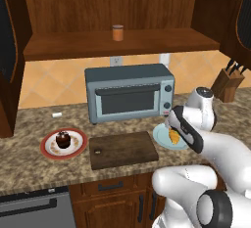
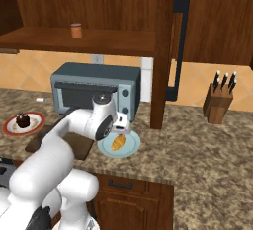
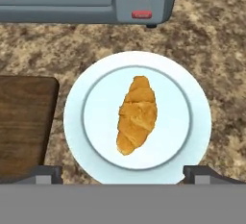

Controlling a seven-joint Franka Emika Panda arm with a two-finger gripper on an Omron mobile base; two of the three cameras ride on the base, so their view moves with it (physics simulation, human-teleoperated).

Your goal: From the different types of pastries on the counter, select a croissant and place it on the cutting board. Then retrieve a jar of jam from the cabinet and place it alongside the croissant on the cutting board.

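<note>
Croissant (image 3: 137, 115) pick-up is the step in hand. Left to right: cake plate (image 1: 62, 144), bare cutting board (image 1: 123, 149), then croissant on its pale plate (image 3: 192, 122) before the toaster oven (image 1: 128, 93). Gripper (image 3: 122, 174) hovers above it, fingers apart, holding nothing. Next: descend, straddle the pastry, close.

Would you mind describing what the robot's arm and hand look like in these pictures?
The arm is glossy white, built of rounded, bulbous segments with dark grey to black rings at the joints. The hand ends in two small dark grey finger tips, blocky and squared off. No cables or markings are visible.
</note>
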